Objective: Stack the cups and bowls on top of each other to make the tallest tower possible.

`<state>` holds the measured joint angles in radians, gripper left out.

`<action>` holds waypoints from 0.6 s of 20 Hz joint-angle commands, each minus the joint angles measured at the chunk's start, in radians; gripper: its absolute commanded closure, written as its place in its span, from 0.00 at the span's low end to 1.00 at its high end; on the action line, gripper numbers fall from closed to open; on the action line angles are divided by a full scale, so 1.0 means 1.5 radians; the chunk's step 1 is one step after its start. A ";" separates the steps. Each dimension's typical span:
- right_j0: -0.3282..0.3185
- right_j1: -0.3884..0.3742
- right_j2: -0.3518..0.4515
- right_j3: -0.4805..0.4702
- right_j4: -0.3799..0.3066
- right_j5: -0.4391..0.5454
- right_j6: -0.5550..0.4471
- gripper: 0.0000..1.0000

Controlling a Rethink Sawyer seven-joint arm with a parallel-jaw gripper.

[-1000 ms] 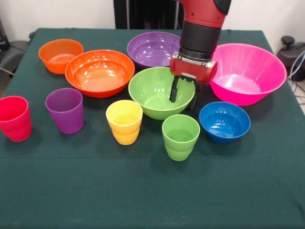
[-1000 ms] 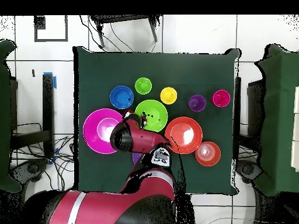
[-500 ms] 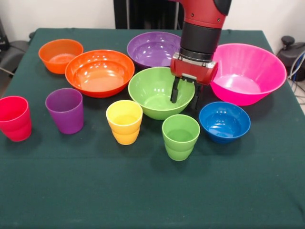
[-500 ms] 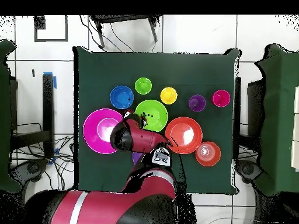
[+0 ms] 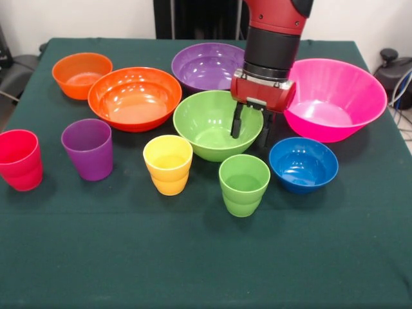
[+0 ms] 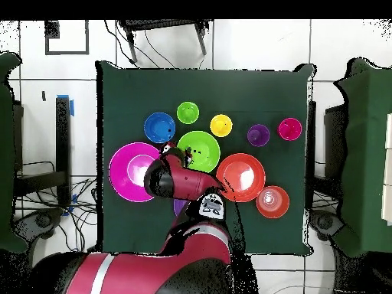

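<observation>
Lime green bowl (image 5: 215, 125): rim under gripper (image 5: 250, 131)
We note spread fingers straddling its rim, one inside, one outside, grasping nothing.

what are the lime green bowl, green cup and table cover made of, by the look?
Lime green bowl: likely glossy moulded plastic, with bright highlights inside. Green cup: probably plastic too, duller sheen, ribbed lower half. Table cover: looks like dark green matte cloth, no glare; the weave cannot be made out.
</observation>
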<state>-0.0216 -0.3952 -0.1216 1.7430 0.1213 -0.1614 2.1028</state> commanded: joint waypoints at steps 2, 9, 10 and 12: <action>0.009 -0.010 0.057 0.005 -0.004 0.032 0.085 0.00; 0.018 -0.024 0.049 0.012 0.002 0.042 0.087 0.00; 0.017 -0.023 0.049 0.011 0.002 0.041 0.087 0.00; 0.016 -0.020 0.048 0.007 0.001 0.039 0.085 0.00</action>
<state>-0.0096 -0.4405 -0.1219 1.7435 0.1211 -0.1612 2.1028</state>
